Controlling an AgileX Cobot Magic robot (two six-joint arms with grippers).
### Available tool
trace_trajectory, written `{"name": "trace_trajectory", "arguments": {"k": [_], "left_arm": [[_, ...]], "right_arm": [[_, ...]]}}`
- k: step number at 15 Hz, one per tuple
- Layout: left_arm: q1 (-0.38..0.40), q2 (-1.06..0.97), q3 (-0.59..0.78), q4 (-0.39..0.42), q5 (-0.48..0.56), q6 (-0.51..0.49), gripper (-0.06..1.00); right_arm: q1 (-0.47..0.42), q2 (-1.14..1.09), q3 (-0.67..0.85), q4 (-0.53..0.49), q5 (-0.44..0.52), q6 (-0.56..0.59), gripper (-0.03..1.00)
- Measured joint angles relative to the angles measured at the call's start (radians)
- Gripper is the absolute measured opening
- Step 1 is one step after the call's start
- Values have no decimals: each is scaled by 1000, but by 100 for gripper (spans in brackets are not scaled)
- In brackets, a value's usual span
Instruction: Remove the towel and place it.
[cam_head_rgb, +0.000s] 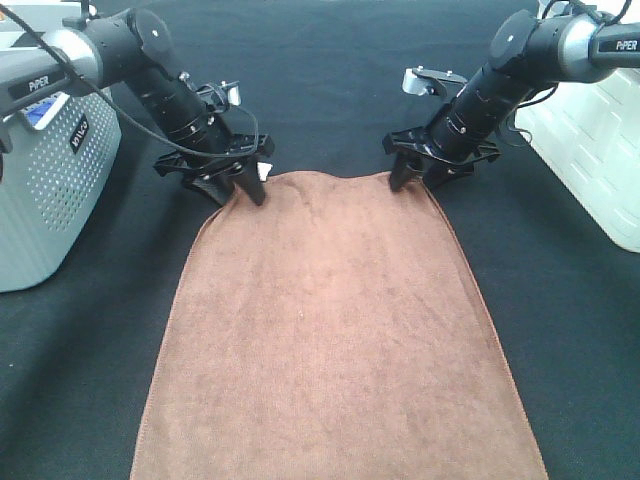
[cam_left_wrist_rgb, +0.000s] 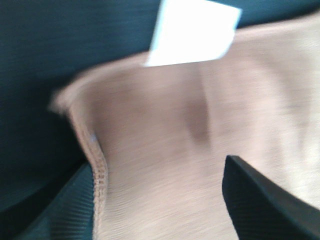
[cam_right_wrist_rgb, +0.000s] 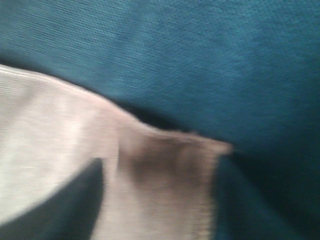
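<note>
The brown towel (cam_head_rgb: 335, 330) lies spread flat on the black table, reaching from the middle to the near edge of the exterior high view. My left gripper (cam_head_rgb: 240, 190) stands over its far left corner by the small white tag (cam_head_rgb: 263, 172), jaws apart. The blurred left wrist view shows the hemmed towel corner (cam_left_wrist_rgb: 150, 150) and the tag (cam_left_wrist_rgb: 192, 32) between two spread fingers (cam_left_wrist_rgb: 260, 200). My right gripper (cam_head_rgb: 418, 180) stands over the far right corner, jaws apart. The blurred right wrist view shows that towel corner (cam_right_wrist_rgb: 165, 170) lying in the gap.
A grey perforated basket (cam_head_rgb: 50, 200) stands at the left edge, close behind the left arm. A white container (cam_head_rgb: 590, 130) stands at the right edge. The black cloth-covered table (cam_head_rgb: 330, 90) lies bare behind the towel.
</note>
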Motion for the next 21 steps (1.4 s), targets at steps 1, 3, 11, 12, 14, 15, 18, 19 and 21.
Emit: {"name": "trace_trajectory", "arguments": {"k": [1, 3, 11, 12, 14, 15, 18, 19, 21], "left_arm": [[0, 1, 0, 28, 0, -3, 33], [0, 2, 0, 87, -5, -3, 4], [-11, 31, -179, 229, 39, -22, 1], [-11, 31, -207, 232, 39, -22, 1], [-11, 31, -266, 243, 40, -23, 1], [-11, 31, -293, 244, 40, -23, 1], [-9, 31, -347, 264, -26, -23, 1], [-8, 31, -354, 273, -67, -13, 1], [-8, 31, -356, 292, -137, 21, 1]], "right_arm": [[0, 1, 0, -30, -7, 20, 46], [1, -1, 0, -95, -22, 45, 22], [10, -10, -53, -146, -5, 65, 1], [10, -10, -82, -146, -1, 67, 1], [11, -10, -151, -145, 0, 87, 1], [11, -10, -177, -145, -15, 92, 1], [11, -10, -226, -145, -77, 93, 1], [11, -10, -229, -149, -115, 93, 1], [11, -10, -229, -171, -182, 93, 1]]}}
